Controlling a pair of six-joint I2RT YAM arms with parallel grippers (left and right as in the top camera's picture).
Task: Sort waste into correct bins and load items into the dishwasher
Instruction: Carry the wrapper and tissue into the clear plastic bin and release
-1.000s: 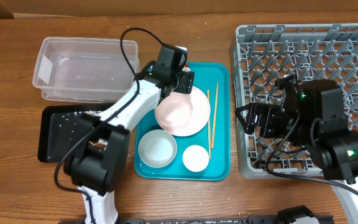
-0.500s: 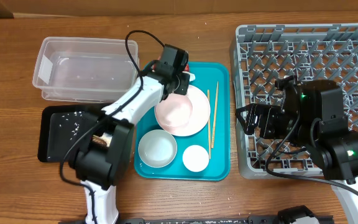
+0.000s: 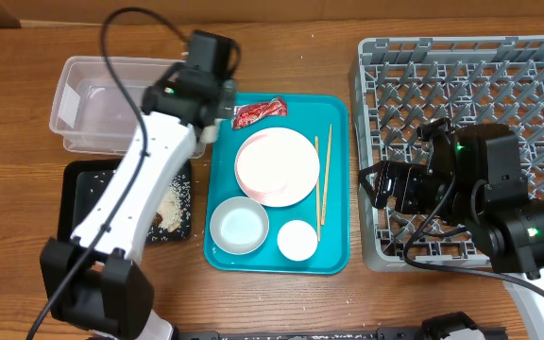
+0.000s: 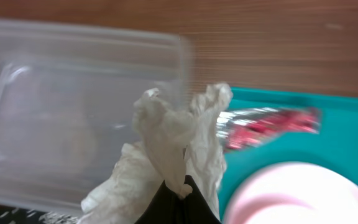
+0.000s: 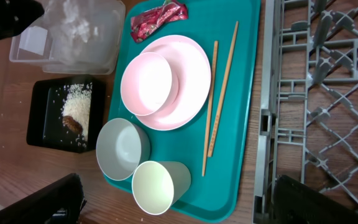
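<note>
My left gripper [image 4: 182, 186] is shut on the crumpled white napkin [image 4: 173, 137], which hangs over the near right edge of the clear tub [image 4: 61, 81]. Seen from overhead, this gripper [image 3: 220, 99] sits between the tub [image 3: 111, 104] and the red wrapper [image 3: 258, 111]. The teal tray [image 3: 338, 113] carries the pink plate [image 3: 296, 179], the pink bowl [image 5: 146, 84] resting on it, a greyish-white bowl [image 3: 239, 227], a cup [image 3: 297, 240] and chopsticks [image 3: 321, 184]. Rice and brown scraps [image 3: 173, 203] lie in the black tray [image 3: 83, 198]. My right gripper [image 3: 376, 184] is open and empty above the grey rack's left edge.
The left arm stretches from the table's front edge over the black tray up to the tub. The right arm's body covers the rack's front right part. Bare wooden table [image 3: 281, 47] runs along the back.
The left gripper has shut on the napkin and swung left and back from the plate toward the tub. The rice on the black tray now shows. The right arm has stayed still.
</note>
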